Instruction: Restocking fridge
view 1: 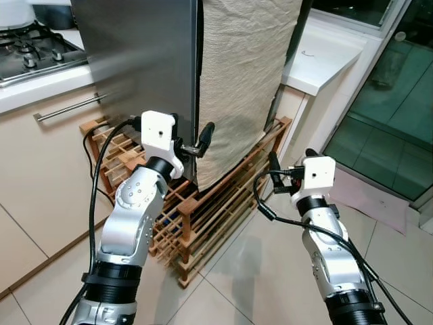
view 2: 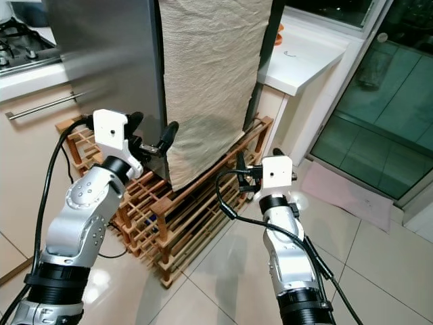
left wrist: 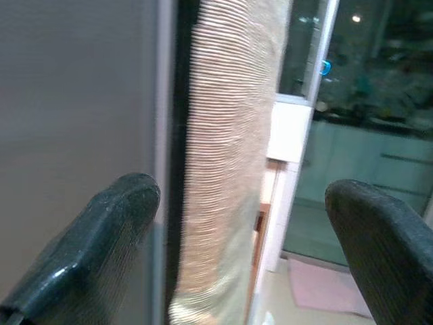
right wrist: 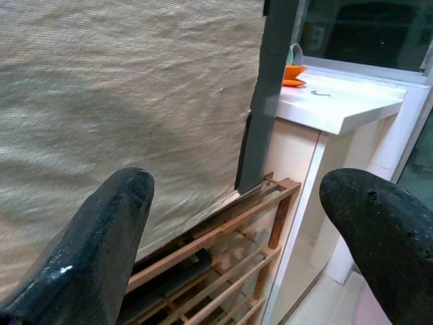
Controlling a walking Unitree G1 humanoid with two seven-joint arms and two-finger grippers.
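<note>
The steel fridge [view 1: 135, 61] stands shut in front of me on a low wooden rack [view 1: 203, 217]. A beige cloth [view 1: 240, 81] hangs down the face to the right of its dark corner seam [left wrist: 177, 135]. My left gripper [view 1: 191, 132] is open at that seam, low on the fridge, one finger on the steel side and one in front of the cloth. My right gripper [view 1: 291, 157] is open and empty, lower and to the right, pointing at the cloth's bottom corner and the rack's end [right wrist: 270, 196].
A white counter [view 1: 318, 61] juts out right of the fridge, with an orange item [right wrist: 294, 71] on it. Cabinets with a bar handle [view 1: 67, 108] and a gas hob [view 1: 34, 51] are on the left. A glass door [view 1: 385, 115] and a pink mat [view 1: 372, 196] are on the right.
</note>
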